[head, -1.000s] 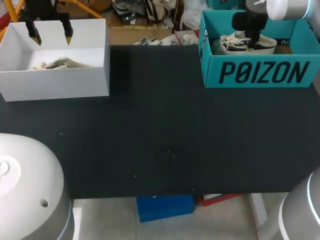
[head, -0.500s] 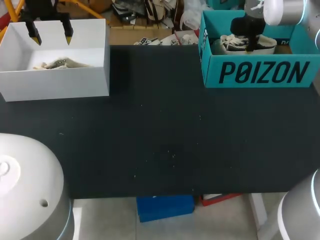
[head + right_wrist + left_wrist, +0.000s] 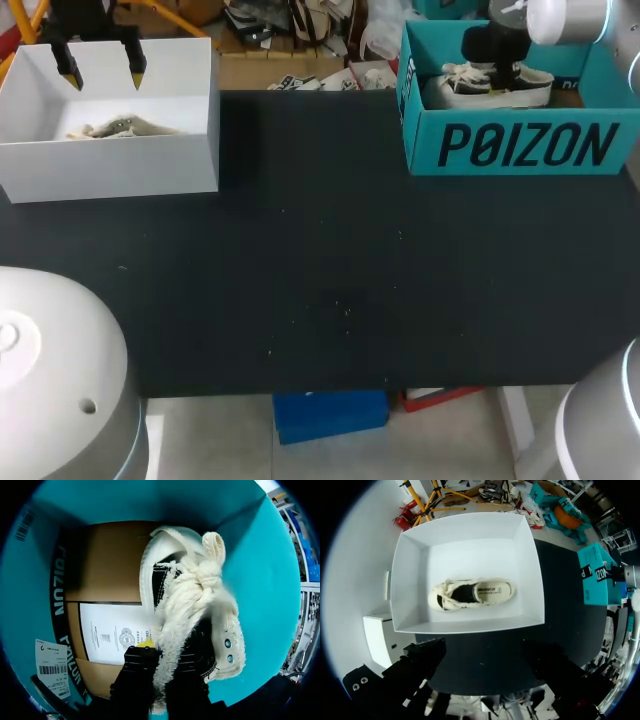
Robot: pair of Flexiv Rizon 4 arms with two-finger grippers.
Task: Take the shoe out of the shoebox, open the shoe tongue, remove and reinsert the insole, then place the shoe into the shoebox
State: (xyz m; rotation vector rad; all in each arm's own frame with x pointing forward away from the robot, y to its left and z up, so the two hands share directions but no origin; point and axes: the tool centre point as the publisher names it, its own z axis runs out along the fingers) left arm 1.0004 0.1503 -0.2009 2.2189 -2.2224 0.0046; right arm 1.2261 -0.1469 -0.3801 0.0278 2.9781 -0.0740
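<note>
Our right gripper (image 3: 165,654) is clamped on the shoe (image 3: 197,605), one finger on either side of its fleecy collar, inside the teal shoebox (image 3: 520,150) at the tabletop's (image 3: 320,280) far right corner. The box front carries large dark lettering, and a barcode label (image 3: 52,669) sits on an inner wall. Our left gripper (image 3: 102,70) hangs with fingers spread above the white box (image 3: 110,165) at the far left corner.

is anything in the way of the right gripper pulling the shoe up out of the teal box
Nothing visible: the right gripper grips the shoe, and the teal box is open above it.
</note>
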